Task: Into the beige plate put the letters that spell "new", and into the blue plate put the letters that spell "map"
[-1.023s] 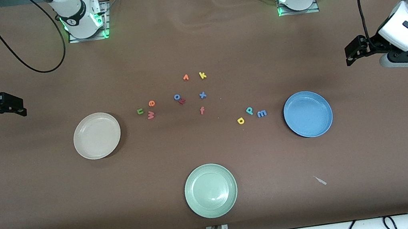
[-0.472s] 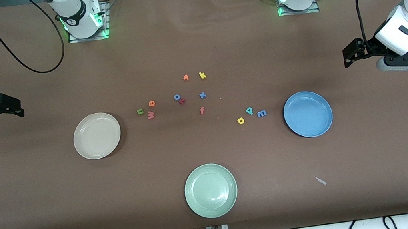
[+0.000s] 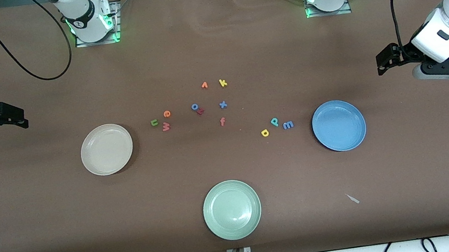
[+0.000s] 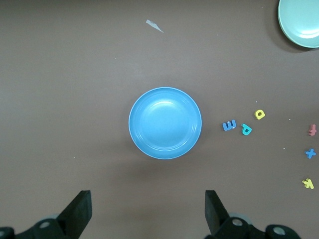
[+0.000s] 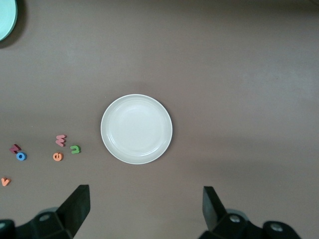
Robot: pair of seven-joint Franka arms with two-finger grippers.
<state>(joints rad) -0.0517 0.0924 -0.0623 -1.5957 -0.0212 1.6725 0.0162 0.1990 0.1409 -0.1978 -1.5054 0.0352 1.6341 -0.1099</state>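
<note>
The beige plate (image 3: 106, 149) (image 5: 136, 129) lies toward the right arm's end. Beside it sit the olive n (image 3: 154, 122) (image 5: 75, 149), orange e (image 3: 166, 113) (image 5: 58, 157) and salmon w (image 3: 166, 126) (image 5: 60, 140). The blue plate (image 3: 339, 125) (image 4: 165, 123) lies toward the left arm's end, with the blue m (image 3: 288, 125) (image 4: 229, 125), teal p (image 3: 274, 122) (image 4: 246, 129) and yellow a (image 3: 264, 133) (image 4: 259, 114) beside it. Both plates hold nothing. My left gripper (image 3: 381, 62) (image 4: 148, 199) hangs open over bare table near the blue plate. My right gripper (image 3: 22, 118) (image 5: 145, 196) hangs open near the beige plate.
A pale green plate (image 3: 232, 209) lies nearest the front camera. Spare letters sit mid-table: orange v (image 3: 204, 85), yellow k (image 3: 223, 83), blue o (image 3: 195, 107), red z (image 3: 201, 111), blue x (image 3: 223, 105), salmon f (image 3: 222, 121). A small pale scrap (image 3: 353, 198) lies near the front edge.
My left arm has sunk slightly. The right gripper has barely moved. Letters and plates lie as before.
</note>
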